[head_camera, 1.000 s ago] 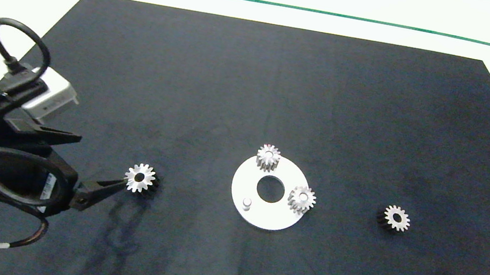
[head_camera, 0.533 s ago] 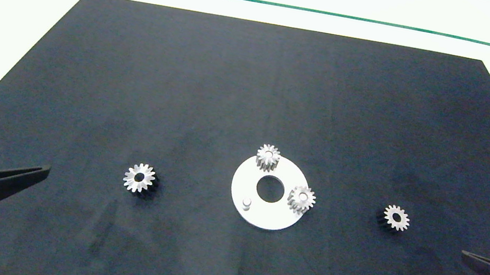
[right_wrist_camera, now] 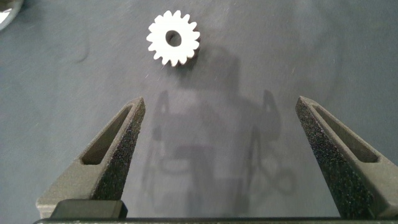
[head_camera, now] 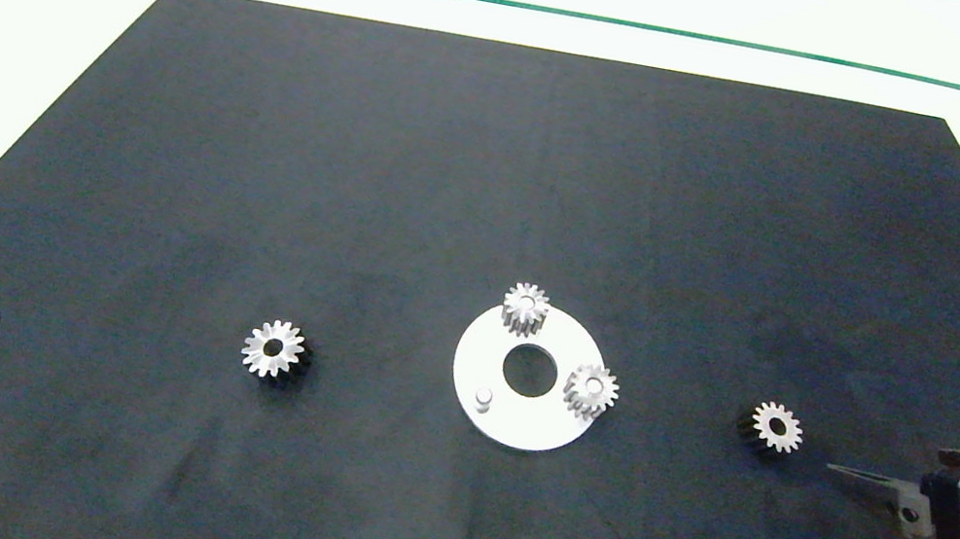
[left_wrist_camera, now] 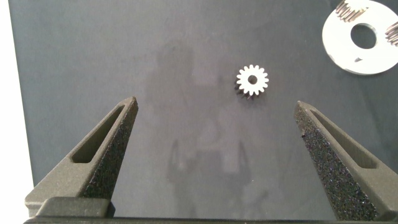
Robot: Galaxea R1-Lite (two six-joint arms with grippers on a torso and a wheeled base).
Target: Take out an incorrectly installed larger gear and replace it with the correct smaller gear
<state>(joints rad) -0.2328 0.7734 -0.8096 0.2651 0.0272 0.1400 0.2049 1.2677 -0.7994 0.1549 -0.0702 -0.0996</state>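
My right tool [right_wrist_camera: 214,155], fingers wide apart, faces the small gear [head_camera: 776,427] lying loose on the bench, right of the plate [head_camera: 512,423]. The big gear [head_camera: 274,349] lies off to the left; the left tool [left_wrist_camera: 214,158] gapes, empty. A shallow grab could skid it across the mat [head_camera: 498,164], or it may jam on the bare peg [head_camera: 483,398].
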